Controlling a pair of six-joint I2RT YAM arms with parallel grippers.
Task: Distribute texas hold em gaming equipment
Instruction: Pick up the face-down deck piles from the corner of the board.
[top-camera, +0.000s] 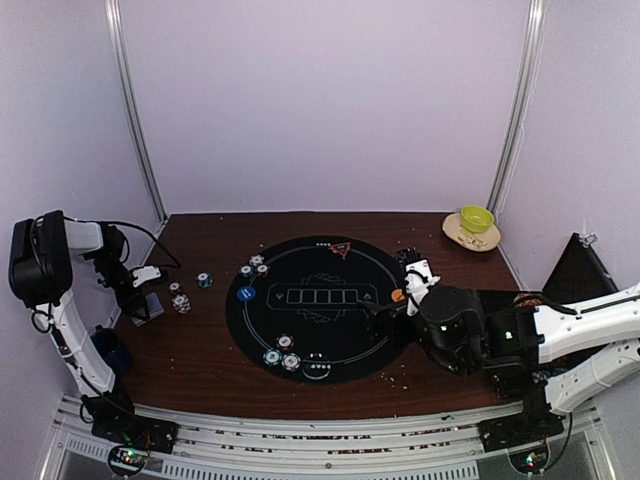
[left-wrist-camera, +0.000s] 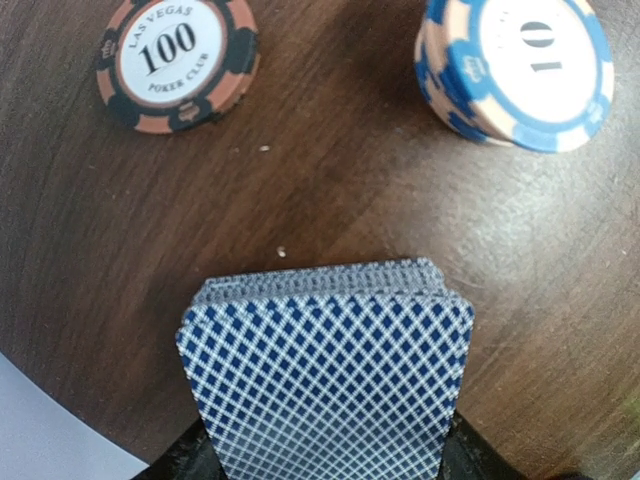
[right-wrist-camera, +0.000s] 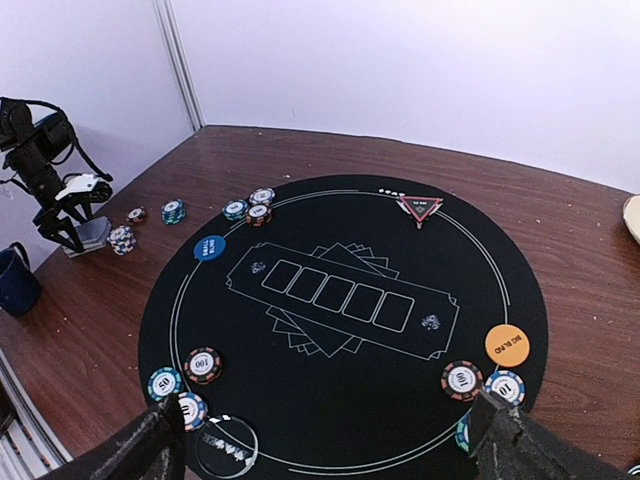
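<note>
- Right hand (right-wrist-camera: 328, 403): released, fingers spread wide, holding nothing. It hovers over the near right part of the black poker mat (right-wrist-camera: 340, 400).
- Near rim of the mat: 100 chip (right-wrist-camera: 202, 364) with two striped chips beside it. On the right, three more chips (right-wrist-camera: 480, 383) just beside the orange big-blind button (right-wrist-camera: 506, 345).
- Left hand (top-camera: 140, 298): off the mat on the bare bench (left-wrist-camera: 330, 190), clenched on the deck of blue-backed cards (left-wrist-camera: 325, 390), one finger on each long edge. Cannot tell whether the deck touches the wood or is just clear of it.
- Just beyond the deck: a loose 100 chip (left-wrist-camera: 177, 62) and a short stack of 10 chips (left-wrist-camera: 515, 70).
- Mid mat: five outlined card boxes (right-wrist-camera: 340, 295), no cards on them.
- Farther: blue small-blind button (right-wrist-camera: 209, 247), chip cluster (right-wrist-camera: 250, 207), red triangle marker (right-wrist-camera: 420, 208) at the far rim.

Judgement: chips and buttons look placed at the seats, so the cards are the step in hand. The next move calls for carrying the deck to the mat, holding it square, then separating the thin cards one by one. The free right hand seems placed for that.
</note>
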